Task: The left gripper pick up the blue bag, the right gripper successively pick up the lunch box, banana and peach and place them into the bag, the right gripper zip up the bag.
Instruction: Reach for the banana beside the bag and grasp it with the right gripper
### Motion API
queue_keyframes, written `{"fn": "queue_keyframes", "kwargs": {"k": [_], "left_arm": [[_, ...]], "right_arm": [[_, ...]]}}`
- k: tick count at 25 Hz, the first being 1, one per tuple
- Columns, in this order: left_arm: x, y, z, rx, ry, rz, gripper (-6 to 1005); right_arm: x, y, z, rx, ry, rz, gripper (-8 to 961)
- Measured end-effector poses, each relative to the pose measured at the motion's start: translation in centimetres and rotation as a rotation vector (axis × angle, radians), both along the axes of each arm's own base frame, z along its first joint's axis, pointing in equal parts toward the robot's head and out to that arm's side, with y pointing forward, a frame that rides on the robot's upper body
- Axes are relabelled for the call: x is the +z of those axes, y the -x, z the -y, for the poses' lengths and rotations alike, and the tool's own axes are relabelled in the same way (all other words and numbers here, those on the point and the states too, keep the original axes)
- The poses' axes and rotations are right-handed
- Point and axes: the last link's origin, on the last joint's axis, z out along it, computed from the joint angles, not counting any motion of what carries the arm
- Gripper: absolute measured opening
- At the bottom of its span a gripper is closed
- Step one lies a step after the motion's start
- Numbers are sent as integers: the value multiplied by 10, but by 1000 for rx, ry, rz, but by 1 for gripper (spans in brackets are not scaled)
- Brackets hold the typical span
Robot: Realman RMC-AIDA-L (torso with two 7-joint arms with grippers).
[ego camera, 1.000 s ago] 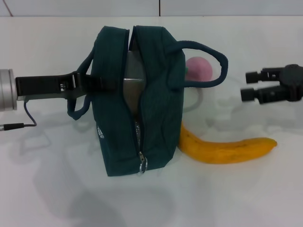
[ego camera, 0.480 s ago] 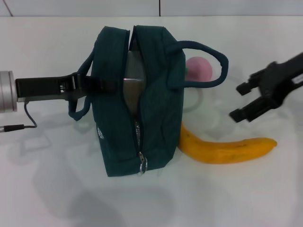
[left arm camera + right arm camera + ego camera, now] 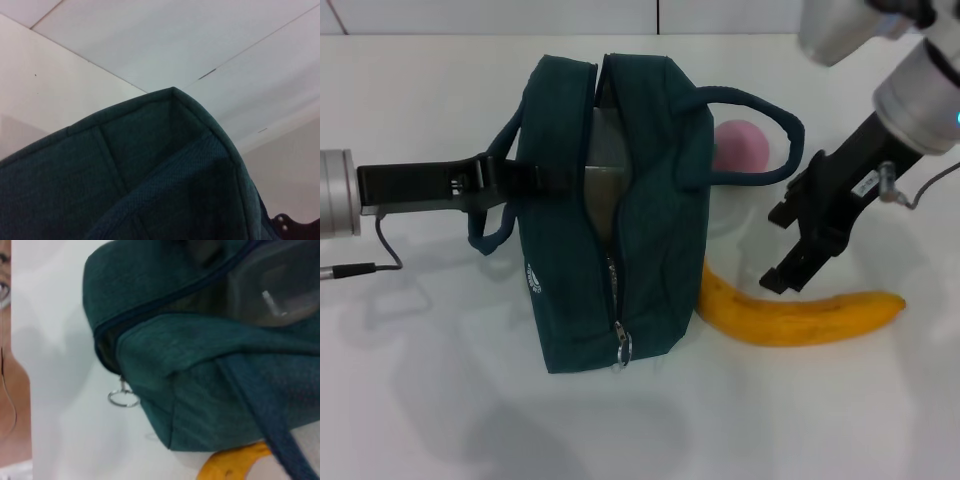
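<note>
**Currently: bag held part-open, right gripper above banana**

Surface [image 3: 440, 400]: white, carrying all items. Blue bag [image 3: 610, 210]: upright at centre, zipper part-open, ring pull [image 3: 123, 398] hanging at its near end; lunch box [image 3: 605, 160] visible inside. Left gripper [image 3: 535, 178]: reaching in from the left, pinching the bag's left wall. Right gripper [image 3: 798, 252]: fingers spread, hovering just above the banana [image 3: 800, 312], which lies beside the bag's right side. Peach [image 3: 740, 145]: behind the right handle.
</note>
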Motion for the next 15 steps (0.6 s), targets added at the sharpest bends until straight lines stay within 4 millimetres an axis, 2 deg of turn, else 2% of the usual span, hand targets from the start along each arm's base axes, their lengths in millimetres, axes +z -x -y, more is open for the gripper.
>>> {"fn": "queue_keyframes", "kwargs": {"k": [8,15], "left_arm": [[-1,-1,-2,5,-4,1,36],[-1,-3,-4,2,-5,1,36]], "right_arm": [[-20,-2,7,63,24,144,880],[-32,-5,9,89,18,189,879]]}}
